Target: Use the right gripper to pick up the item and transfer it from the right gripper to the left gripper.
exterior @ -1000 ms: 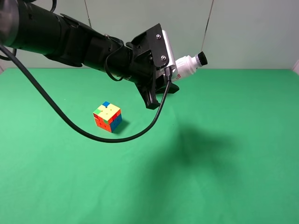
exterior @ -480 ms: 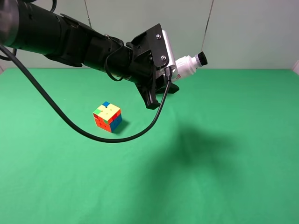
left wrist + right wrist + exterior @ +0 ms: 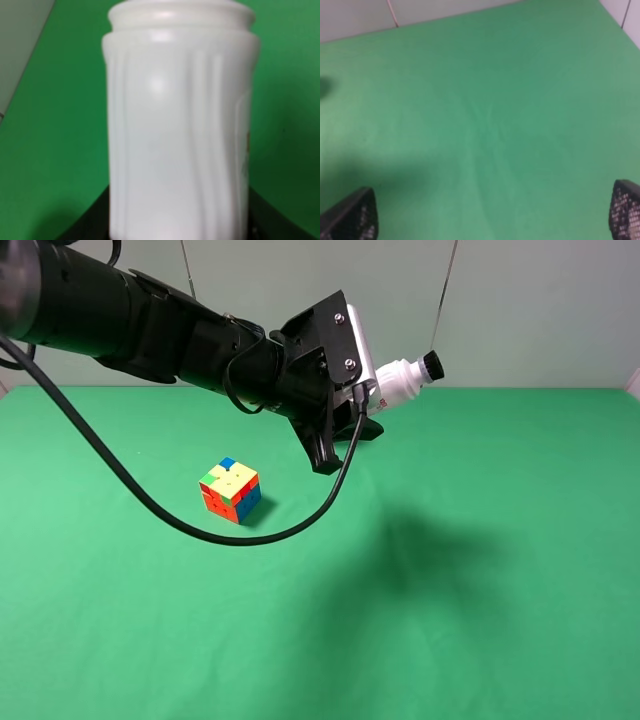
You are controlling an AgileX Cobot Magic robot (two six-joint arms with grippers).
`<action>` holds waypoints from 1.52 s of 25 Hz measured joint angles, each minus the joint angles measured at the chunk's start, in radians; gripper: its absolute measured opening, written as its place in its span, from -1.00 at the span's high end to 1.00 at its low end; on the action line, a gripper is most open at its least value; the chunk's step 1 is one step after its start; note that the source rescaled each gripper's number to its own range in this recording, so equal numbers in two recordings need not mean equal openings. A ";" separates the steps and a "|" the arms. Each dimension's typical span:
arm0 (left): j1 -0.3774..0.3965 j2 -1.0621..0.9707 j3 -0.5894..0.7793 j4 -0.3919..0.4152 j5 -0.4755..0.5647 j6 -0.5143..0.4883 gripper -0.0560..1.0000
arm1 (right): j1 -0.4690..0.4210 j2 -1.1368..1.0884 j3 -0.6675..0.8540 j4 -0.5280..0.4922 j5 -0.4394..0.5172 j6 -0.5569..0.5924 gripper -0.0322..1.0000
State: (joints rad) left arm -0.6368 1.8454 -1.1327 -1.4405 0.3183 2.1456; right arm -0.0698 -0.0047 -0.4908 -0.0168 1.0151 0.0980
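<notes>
High above the green table, the item [image 3: 405,380], a small white bottle with a black cap, sticks out sideways from my left gripper [image 3: 368,405], which is shut on its body. In the left wrist view the white ribbed bottle [image 3: 177,130] fills the picture, with dark fingers [image 3: 87,227] at either side of its base. My right gripper [image 3: 487,212] does not show in the exterior high view. In the right wrist view its two mesh-patterned fingertips [image 3: 351,216] stand far apart, open over bare green cloth, with nothing between them.
A multicoloured puzzle cube [image 3: 230,490] lies on the green table [image 3: 480,640] left of centre. A long black cable [image 3: 200,532] hangs in a loop from the left arm, just in front of the cube. The arm's shadow falls right of centre.
</notes>
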 joint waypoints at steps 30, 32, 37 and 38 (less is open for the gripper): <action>0.011 -0.132 0.000 0.423 -0.054 -0.626 0.89 | 0.000 0.000 0.000 0.000 -0.004 -0.004 -1.00; 0.017 -0.158 0.001 0.517 -0.057 -0.780 0.89 | 0.000 0.000 0.000 0.000 -0.004 -0.004 -1.00; 0.043 -0.206 0.022 0.757 -0.061 -1.115 0.89 | 0.000 0.000 0.000 0.000 -0.004 -0.004 -1.00; 0.056 -0.212 0.035 0.792 -0.061 -1.166 0.89 | 0.000 0.000 0.000 0.000 -0.004 -0.004 -1.00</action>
State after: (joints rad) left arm -0.5805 1.6334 -1.0977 -0.6483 0.2573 0.9795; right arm -0.0698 -0.0047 -0.4908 -0.0168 1.0115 0.0939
